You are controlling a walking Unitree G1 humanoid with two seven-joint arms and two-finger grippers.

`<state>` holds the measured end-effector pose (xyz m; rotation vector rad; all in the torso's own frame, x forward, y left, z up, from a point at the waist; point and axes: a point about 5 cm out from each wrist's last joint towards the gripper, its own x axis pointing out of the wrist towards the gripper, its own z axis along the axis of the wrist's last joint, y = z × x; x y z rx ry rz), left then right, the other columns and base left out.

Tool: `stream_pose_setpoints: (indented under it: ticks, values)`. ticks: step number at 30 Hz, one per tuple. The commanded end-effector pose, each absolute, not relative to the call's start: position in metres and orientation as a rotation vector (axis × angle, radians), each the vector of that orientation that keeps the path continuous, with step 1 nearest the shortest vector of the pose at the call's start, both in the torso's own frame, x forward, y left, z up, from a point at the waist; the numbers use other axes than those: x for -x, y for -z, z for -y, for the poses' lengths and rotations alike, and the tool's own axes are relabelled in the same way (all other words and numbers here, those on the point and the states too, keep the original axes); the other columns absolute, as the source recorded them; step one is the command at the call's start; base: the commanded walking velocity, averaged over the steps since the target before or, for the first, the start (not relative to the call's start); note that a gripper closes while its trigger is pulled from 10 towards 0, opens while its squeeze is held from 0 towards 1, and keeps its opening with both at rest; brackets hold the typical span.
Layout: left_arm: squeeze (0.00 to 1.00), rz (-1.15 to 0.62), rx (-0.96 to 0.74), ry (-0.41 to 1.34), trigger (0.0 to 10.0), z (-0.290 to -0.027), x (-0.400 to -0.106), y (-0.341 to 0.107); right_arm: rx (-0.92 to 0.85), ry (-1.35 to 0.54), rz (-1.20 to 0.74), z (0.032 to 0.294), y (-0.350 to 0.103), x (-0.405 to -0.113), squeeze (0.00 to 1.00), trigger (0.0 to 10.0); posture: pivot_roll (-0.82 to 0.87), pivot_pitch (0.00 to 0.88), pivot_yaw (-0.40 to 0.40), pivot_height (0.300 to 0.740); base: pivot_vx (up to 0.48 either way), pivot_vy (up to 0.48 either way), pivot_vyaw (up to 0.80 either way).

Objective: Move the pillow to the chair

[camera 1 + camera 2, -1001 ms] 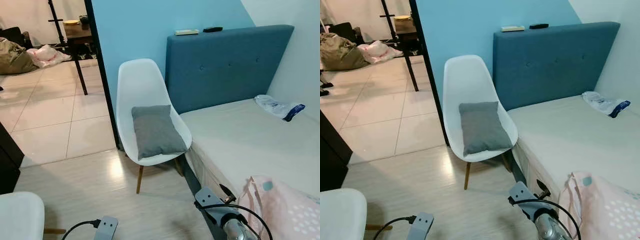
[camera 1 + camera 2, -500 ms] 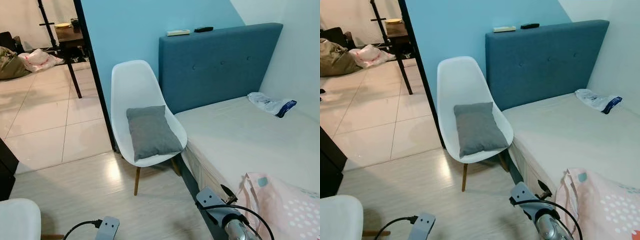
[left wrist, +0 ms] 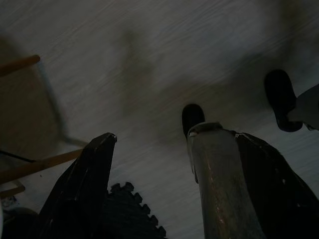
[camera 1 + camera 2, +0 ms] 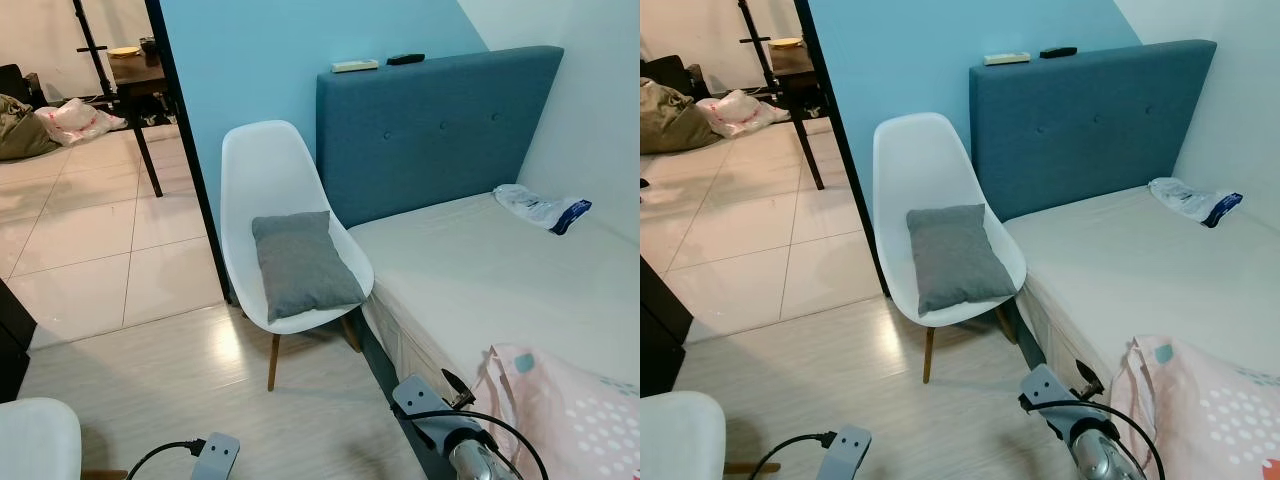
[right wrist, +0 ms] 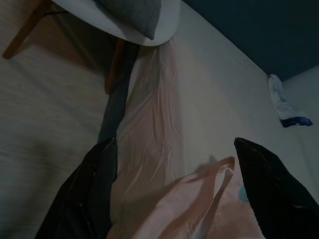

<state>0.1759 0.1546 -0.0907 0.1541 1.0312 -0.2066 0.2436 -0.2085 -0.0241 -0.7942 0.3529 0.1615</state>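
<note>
A grey pillow (image 4: 300,262) lies on the seat of a white shell chair (image 4: 268,170) with wooden legs, leaning against its back. The chair stands beside the bed's blue headboard (image 4: 440,125). Both arms hang low, well short of the chair. My left gripper (image 3: 154,134) is open over the pale wood floor, nothing between its fingers. My right gripper (image 5: 174,144) is open above the bed's near edge, with pink cloth (image 5: 199,199) beneath it; the pillow's corner (image 5: 137,12) and the chair seat lie far ahead.
The bed (image 4: 480,270) fills the right side, with a plastic bag (image 4: 540,208) near the wall and pink dotted bedding (image 4: 575,415) at its near corner. A second white chair (image 4: 35,440) stands lower left. A doorway at left opens onto tiles and a dark table (image 4: 135,75).
The whole picture has slid left over the last second, so the camera has turned a little to the right. The pillow, chair and both arms hold their places.
</note>
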Motion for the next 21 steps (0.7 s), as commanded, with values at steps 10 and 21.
stream_pose_setpoints:
  ticks: [10,21]
  values:
    - [0.00,-1.040,-0.151,0.203,10.0,-0.1562,-0.1764,0.0905,0.782,-0.159,-0.357,0.2083,0.0241,-0.2444,0.00,10.0,-0.08,0.000,0.023,0.740,0.000,0.000,0.00]
    - [0.00,-1.032,-0.136,0.197,10.0,-0.1518,-0.1793,0.0894,0.785,-0.155,-0.366,0.2115,0.0221,-0.2477,0.00,10.0,-0.06,0.000,0.001,0.740,0.000,0.000,0.00]
